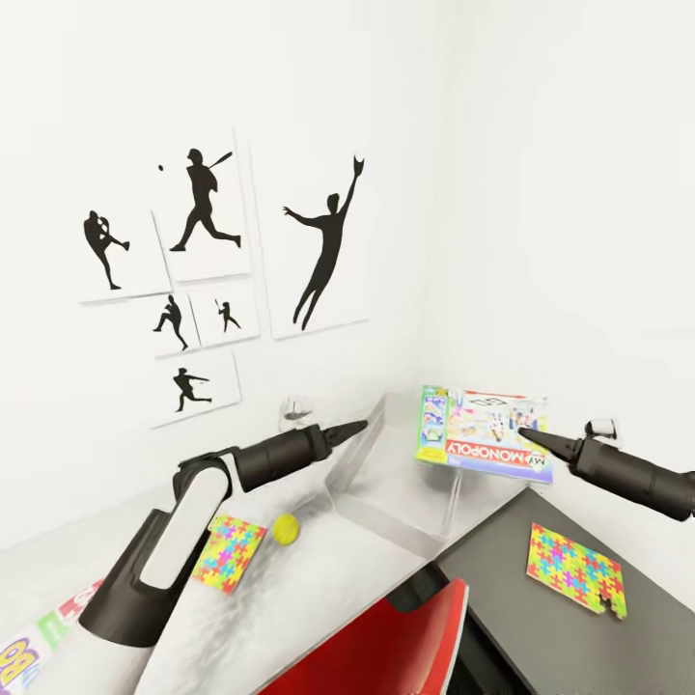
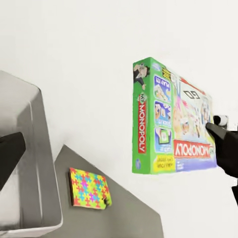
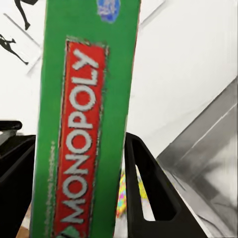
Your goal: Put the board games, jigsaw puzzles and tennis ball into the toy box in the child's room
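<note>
Above the toy box (image 1: pixel 386 483), the right gripper (image 1: pixel 534 439) clamps the Monopoly box (image 1: pixel 487 434); left gripper (image 1: pixel 355 428) state unclear.

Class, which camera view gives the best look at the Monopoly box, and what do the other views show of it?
The left wrist view: the Monopoly box appears whole, front and spine, held by the right gripper. The head view shows its face, smaller, above the toy box. The right wrist view shows just its green spine between the fingers.
</note>
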